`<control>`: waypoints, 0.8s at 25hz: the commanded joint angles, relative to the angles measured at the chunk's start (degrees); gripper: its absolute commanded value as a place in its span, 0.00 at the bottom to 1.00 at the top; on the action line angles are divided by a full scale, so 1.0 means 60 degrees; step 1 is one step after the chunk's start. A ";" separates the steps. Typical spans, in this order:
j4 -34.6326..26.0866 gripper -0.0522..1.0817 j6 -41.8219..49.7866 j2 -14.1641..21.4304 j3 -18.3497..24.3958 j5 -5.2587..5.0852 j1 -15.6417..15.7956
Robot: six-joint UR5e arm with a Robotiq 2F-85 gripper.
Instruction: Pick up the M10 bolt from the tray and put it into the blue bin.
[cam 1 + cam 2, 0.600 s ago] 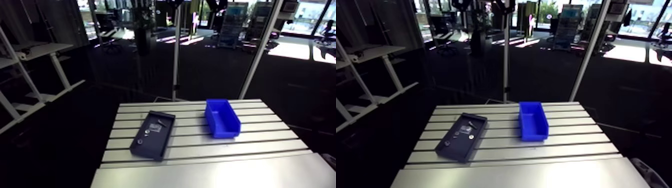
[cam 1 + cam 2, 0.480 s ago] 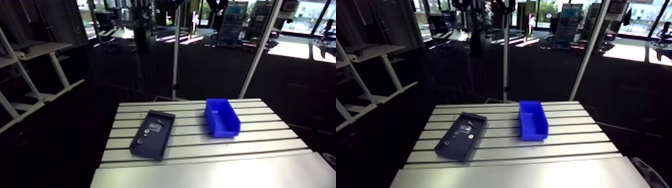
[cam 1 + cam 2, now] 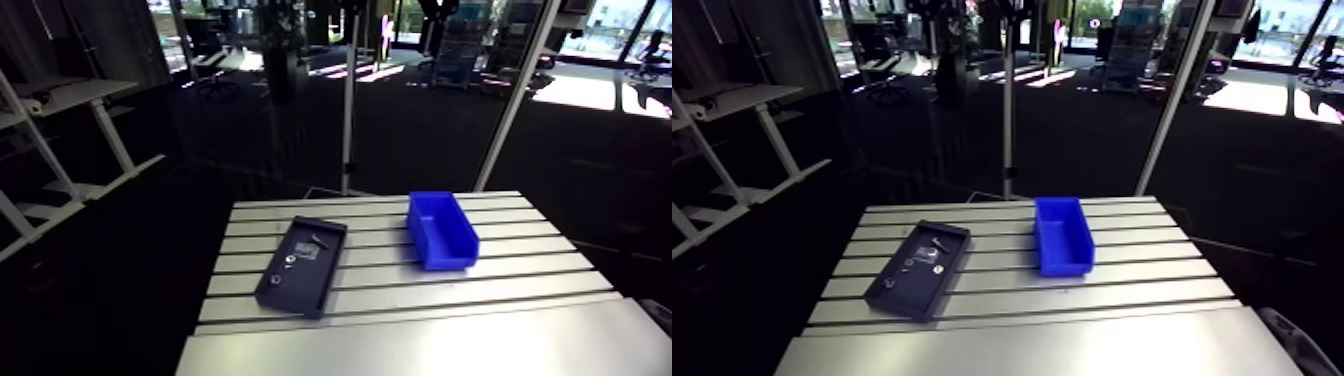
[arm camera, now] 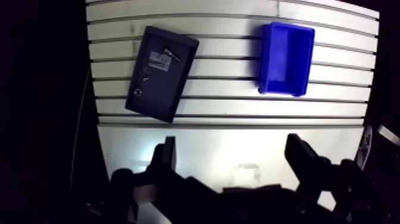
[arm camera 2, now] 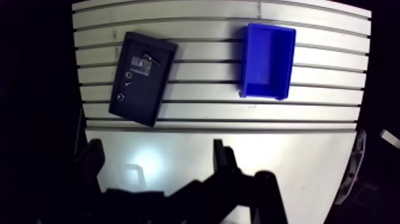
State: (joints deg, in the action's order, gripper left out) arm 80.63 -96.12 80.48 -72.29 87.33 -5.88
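Observation:
A black tray [image 4: 156, 89] lies on the slotted table [image 4: 238, 107], well ahead of my gripper and off to one side. At its far end lies a slim bolt [image 4: 173, 56], with a pale flat part [image 4: 158, 60] beside it. The blue bin [image 4: 286, 50] stands apart from the tray on the other side, and its inside looks bare. My gripper [image 4: 232, 143] hangs high above the table's smooth near plate, open, with nothing between its fingers [image 4: 167, 156]. The arm view shows the tray [image 3: 300, 265], the bolt [image 3: 320, 240] and the bin [image 3: 442, 232], and the gripper's finger tips at its top edge.
A small ring-shaped part [image 4: 138, 92] and another tiny piece sit in the tray's middle. A smooth metal plate [image 3: 420, 345] covers the table's near end. The table's edges drop into dark room on both sides.
The arm view has shifted slightly, so the camera moved. Tray, bolt and bin lie where they were.

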 commanded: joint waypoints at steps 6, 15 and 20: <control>0.0015 0.05 0.0016 -0.0033 0.0016 0.0012 -0.0002; 0.0059 0.05 0.0265 -0.0179 -0.0028 -0.0003 0.0013; 0.0396 0.05 0.0045 -0.0428 0.0001 -0.0076 0.0203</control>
State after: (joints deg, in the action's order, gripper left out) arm 81.08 -95.10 79.25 -72.36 87.26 -5.58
